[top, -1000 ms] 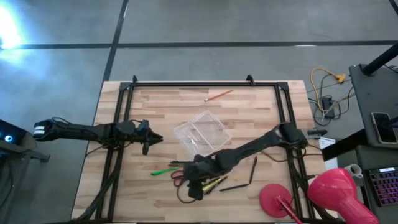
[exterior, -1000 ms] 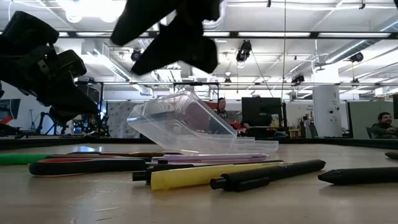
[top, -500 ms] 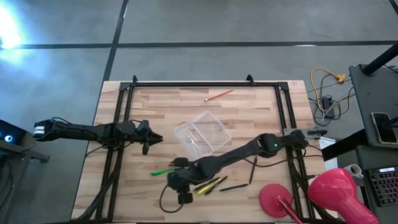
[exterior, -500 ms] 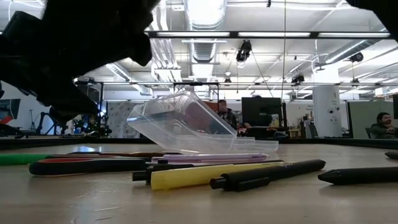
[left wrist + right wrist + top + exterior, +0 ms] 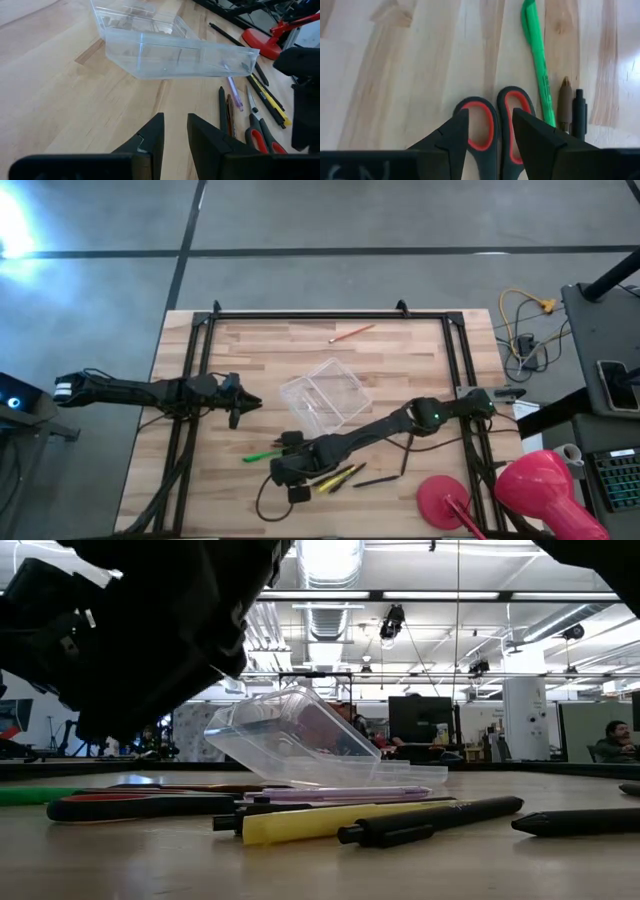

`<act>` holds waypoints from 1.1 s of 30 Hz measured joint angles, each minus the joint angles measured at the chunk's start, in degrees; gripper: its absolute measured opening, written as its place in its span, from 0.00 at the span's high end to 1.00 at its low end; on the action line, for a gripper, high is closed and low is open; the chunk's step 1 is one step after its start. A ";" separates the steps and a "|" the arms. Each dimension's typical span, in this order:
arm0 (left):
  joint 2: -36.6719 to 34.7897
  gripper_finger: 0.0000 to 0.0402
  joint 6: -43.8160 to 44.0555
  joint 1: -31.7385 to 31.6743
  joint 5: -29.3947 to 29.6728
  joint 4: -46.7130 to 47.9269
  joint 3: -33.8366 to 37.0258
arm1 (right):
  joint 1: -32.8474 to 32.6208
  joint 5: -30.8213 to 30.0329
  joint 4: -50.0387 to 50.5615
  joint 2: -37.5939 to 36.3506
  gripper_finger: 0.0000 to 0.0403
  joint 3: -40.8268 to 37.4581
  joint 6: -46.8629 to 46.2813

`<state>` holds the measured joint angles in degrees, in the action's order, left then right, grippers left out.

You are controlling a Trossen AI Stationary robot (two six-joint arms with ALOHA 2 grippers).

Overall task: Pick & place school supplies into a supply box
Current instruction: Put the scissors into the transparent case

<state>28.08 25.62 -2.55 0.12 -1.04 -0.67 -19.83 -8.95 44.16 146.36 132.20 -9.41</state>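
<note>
The small red-handled scissors [image 5: 476, 131] lie flat on the wooden table, next to the green pen [image 5: 538, 60], a brown pencil [image 5: 564, 100] and a dark pen [image 5: 578, 112]. My right gripper [image 5: 490, 120] is open and hovers above the scissors' two handle loops; in the low view it [image 5: 150, 640] hangs clear of the table. The clear supply box [image 5: 325, 395] sits tilted in mid-table, one edge over the lilac pen [image 5: 234, 95]. The yellow pen [image 5: 330, 822] and more dark pens [image 5: 405, 455] lie near the scissors. My left gripper [image 5: 175, 132] waits to the box's left, its fingers a narrow gap apart.
An orange pencil [image 5: 350, 333] lies alone near the far edge. Big pink-red round objects [image 5: 445, 500] stand at the near right corner. Black frame rails [image 5: 190, 430] run along the table's left and right sides. People [image 5: 620, 740] sit in the room beyond.
My right gripper has moved toward the table's left edge, from over the yellow and dark pens to above the scissors' handles, and in the low view it hangs lower and larger. The pens, scissors and box have not moved.
</note>
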 joint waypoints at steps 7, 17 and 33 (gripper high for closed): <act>0.00 0.83 -0.02 0.00 0.02 0.00 0.02 | 0.34 -0.02 -2.42 0.02 0.64 -4.87 -0.02; 0.00 0.83 0.00 -0.01 0.02 0.00 0.00 | 1.23 0.20 -3.90 -0.37 0.63 -9.28 -1.26; 0.02 0.83 -0.01 -0.02 0.01 0.00 0.00 | 0.58 1.11 -3.68 -0.55 0.81 -11.99 -6.57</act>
<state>28.10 25.62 -2.57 0.13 -1.04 -0.67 -19.24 -7.84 40.48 145.81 120.21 -15.98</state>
